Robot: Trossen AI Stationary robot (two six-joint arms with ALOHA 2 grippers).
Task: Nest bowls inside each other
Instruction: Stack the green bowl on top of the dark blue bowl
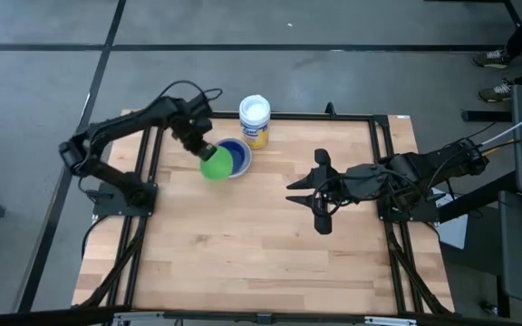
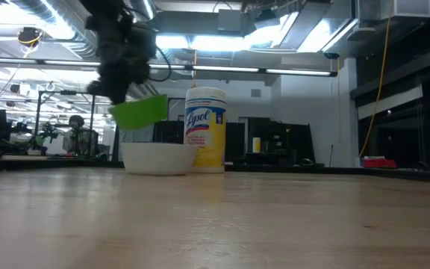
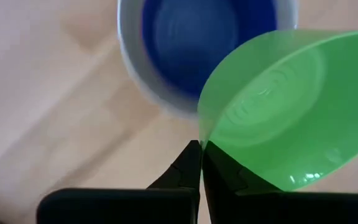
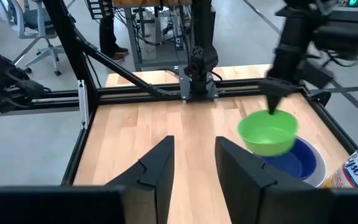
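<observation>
A green bowl (image 1: 214, 166) hangs in the air, with my left gripper (image 3: 201, 149) shut on it. It hovers over the near-left edge of a white bowl (image 2: 157, 158) at the table's far left. A dark blue bowl (image 3: 197, 37) sits nested inside the white one. My right gripper (image 4: 194, 155) stands open over the right middle of the table, pointing toward the bowls, with nothing between its fingers. The low view shows the green bowl (image 2: 140, 112) clear above the white bowl's rim. My left gripper pinches the green bowl's rim (image 3: 201, 134) between its two fingers, one finger inside the bowl and one outside. The fingers come from above, slanting down. The bowl is lifted clear and hangs tilted below the fingers, partly over the white bowl.
A white-lidded cylindrical wipes tub with a yellow label (image 1: 255, 120) stands just behind the white bowl, at the table's far edge. A black frame rail (image 1: 379, 154) runs around the wooden table top. A person's legs and feet show off to the right of the table.
</observation>
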